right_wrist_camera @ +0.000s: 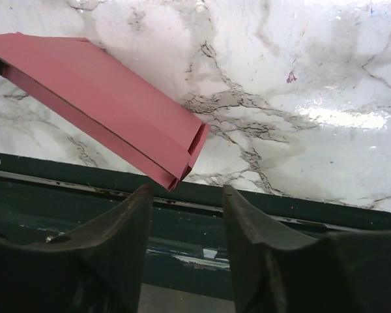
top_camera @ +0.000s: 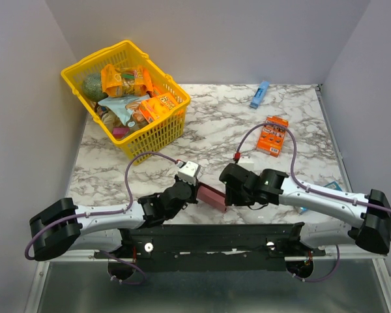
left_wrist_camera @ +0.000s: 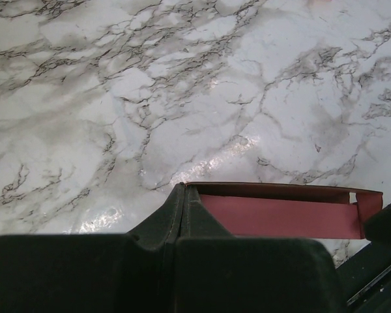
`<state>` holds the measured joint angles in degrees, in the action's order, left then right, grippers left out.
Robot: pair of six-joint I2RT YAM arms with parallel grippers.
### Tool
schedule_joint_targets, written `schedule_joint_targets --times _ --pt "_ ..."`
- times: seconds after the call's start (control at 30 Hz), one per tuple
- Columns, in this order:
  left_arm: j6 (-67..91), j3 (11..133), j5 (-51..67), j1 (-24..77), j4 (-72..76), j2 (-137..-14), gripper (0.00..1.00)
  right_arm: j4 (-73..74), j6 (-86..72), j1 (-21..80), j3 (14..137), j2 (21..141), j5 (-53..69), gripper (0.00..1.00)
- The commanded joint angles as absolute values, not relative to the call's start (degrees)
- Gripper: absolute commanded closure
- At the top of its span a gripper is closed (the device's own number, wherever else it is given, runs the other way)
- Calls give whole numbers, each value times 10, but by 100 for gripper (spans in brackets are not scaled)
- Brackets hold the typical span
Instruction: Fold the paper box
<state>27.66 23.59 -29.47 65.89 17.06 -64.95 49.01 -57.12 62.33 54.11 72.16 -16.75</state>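
The pink paper box (top_camera: pixel 212 196) is a flattened, partly folded piece held just above the near table edge between the two arms. My left gripper (top_camera: pixel 194 190) is shut on its left end; in the left wrist view the closed fingertips (left_wrist_camera: pixel 180 195) pinch the box's edge (left_wrist_camera: pixel 280 215). My right gripper (top_camera: pixel 227 195) is open at the box's right end. In the right wrist view the box (right_wrist_camera: pixel 111 104) hangs from the upper left and its folded corner sits just above the gap between the fingers (right_wrist_camera: pixel 138 215), not touching them.
A yellow basket (top_camera: pixel 153 134) full of snack packs stands at the back left. An orange printed snack box (top_camera: pixel 272 135) lies right of centre and a slim blue box (top_camera: pixel 259 94) at the back. The dark mounting rail (top_camera: pixel 215 238) runs along the near edge.
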Motion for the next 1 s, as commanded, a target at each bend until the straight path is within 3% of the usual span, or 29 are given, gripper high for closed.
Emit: schedule_joint_targets --times 0.0,0.47,0.63,0.97 --pt "280 231 -262 665 108 -668 100 503 -540 628 543 682 -199 43" --pt "278 230 -255 665 102 -663 100 508 -524 628 580 721 -259 57" --pt "278 229 -257 664 100 -659 100 506 -519 628 582 734 -249 66" --pt "278 229 -258 665 99 -662 100 488 -512 629 576 741 -222 74"
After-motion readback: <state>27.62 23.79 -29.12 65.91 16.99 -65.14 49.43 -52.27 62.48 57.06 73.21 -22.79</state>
